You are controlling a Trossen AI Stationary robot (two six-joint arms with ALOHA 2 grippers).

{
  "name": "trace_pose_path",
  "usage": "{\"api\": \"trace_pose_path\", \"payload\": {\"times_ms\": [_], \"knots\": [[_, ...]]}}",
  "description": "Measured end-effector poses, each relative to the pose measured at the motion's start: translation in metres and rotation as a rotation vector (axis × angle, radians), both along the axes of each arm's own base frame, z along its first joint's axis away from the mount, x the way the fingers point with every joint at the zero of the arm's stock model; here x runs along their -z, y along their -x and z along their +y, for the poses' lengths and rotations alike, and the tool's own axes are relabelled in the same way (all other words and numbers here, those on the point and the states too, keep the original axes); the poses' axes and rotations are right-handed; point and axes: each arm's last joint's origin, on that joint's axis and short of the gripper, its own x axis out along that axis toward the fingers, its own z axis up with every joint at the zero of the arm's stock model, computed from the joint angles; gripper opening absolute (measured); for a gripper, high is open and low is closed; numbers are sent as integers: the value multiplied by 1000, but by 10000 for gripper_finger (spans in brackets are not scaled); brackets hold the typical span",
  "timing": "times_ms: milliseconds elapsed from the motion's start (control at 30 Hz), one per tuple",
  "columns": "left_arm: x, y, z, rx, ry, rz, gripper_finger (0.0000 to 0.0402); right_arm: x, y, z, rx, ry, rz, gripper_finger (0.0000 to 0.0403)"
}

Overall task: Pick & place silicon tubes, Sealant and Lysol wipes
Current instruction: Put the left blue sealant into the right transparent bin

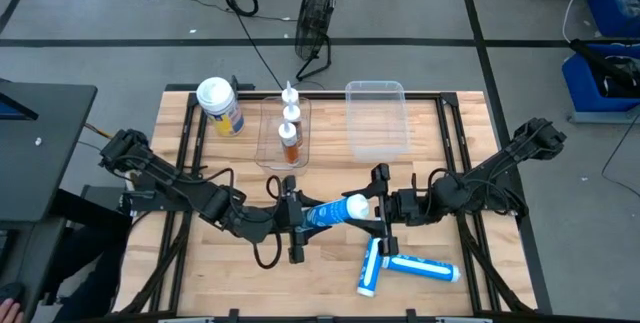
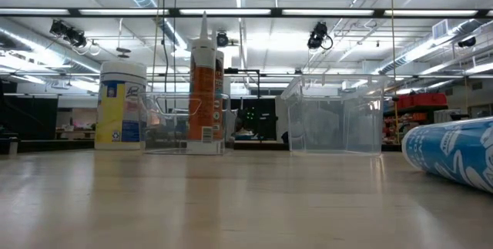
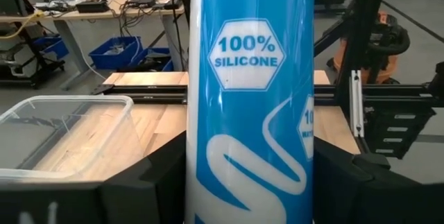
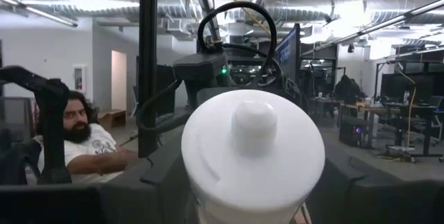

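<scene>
High view: the wooden table sits on a grey floor, with a black fan and cables beyond its 12 o'clock edge and blue bins toward 2 o'clock. The Lysol wipes stand upright at about 10 o'clock on the table. Just beside them a narrow clear tray holds orange sealant tubes, and a larger clear bin stands toward 1 o'clock. Two blue tubes lie crossed at 5 o'clock. At the centre a blue silicone tube is held level between both arms: the left gripper is clamped on its blue body, the right gripper has its fingers at the white-capped end.

Low view: the bare wood runs to a workshop with strip lights. The wipes canister stands at 9 o'clock, the sealant tubes upright in their tray next to it, the clear bin at centre-right. The end of a lying blue tube shows at 3 o'clock.

Left wrist view: the tube's "100% SILICONE" label fills the middle, gripped between the dark fingers.

Right wrist view: the tube's white cap sits between this arm's fingers, which flank it closely; whether they press it I cannot tell. A seated person shows at 9 o'clock.
</scene>
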Motion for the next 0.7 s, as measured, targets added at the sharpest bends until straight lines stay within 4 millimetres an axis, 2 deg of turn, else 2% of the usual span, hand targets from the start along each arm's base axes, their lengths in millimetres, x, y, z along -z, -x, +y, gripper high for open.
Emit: {"api": "trace_pose_path", "payload": {"times_ms": [300,700], "knots": [[-1,0,3,-71,-3,-13,245,-9,11,-11,61,-5,42,210],[4,-3,14,-136,-37,30,294,-17,15,-27,82,-26,45,210]]}}
